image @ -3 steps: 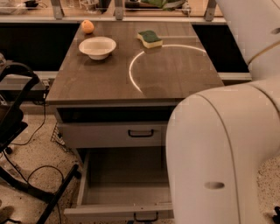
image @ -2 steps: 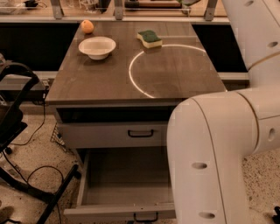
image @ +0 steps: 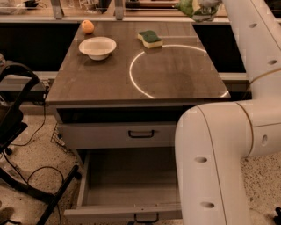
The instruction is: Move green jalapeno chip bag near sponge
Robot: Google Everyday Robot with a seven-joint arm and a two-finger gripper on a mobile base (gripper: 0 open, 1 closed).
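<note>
The green jalapeno chip bag (image: 189, 9) hangs at the top edge of the camera view, above the table's far right corner. My gripper (image: 206, 4) is at the end of the white arm there, shut on the bag and holding it up in the air. The sponge (image: 150, 38), dark green over yellow, lies on the wooden table top (image: 175, 79) at the far middle, to the left of the bag and lower in the view.
A white bowl (image: 97, 47) and an orange fruit (image: 87, 26) sit at the table's far left. A bright ring of light (image: 131, 74) marks the table top. The bottom drawer (image: 127, 184) stands open. My arm's elbow (image: 219, 162) fills the lower right. Black chair legs and cables (image: 17, 132) are on the left.
The arm has swung to the right, and the bag has moved right with it and come further into view at the top. The sponge, bowl and fruit have not moved.
</note>
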